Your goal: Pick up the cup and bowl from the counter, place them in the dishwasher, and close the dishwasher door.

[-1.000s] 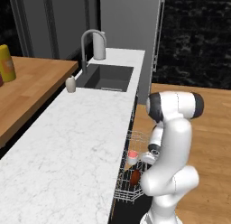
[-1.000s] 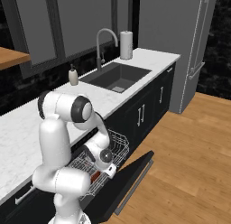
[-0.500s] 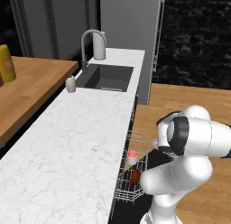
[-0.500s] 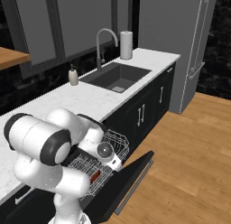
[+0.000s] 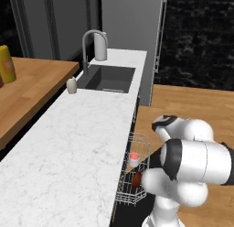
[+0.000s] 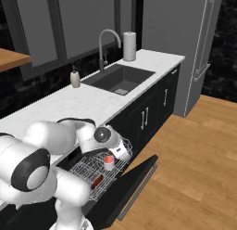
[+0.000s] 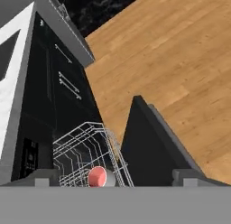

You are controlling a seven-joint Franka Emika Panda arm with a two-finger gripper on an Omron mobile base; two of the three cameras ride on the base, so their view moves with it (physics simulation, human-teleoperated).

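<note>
The cup stands in the pulled-out wire rack of the dishwasher, its salmon-red inside facing up. The dark reddish bowl rests in the same rack, nearer the base. My gripper hovers well above the rack, open, with nothing held; in the hand view the cup lies below, between the wide-spread fingertips. The dishwasher door hangs folded down and open. The marble counter carries neither dish.
A sink with faucet and a small soap bottle sits farther along the counter, with a paper-towel roll behind. A grey fridge stands beyond. Wooden floor lies beside the open door.
My arm has folded down and swung its elbow outward over the floor, while the hand stays above the rack. Cup and bowl have not moved.
</note>
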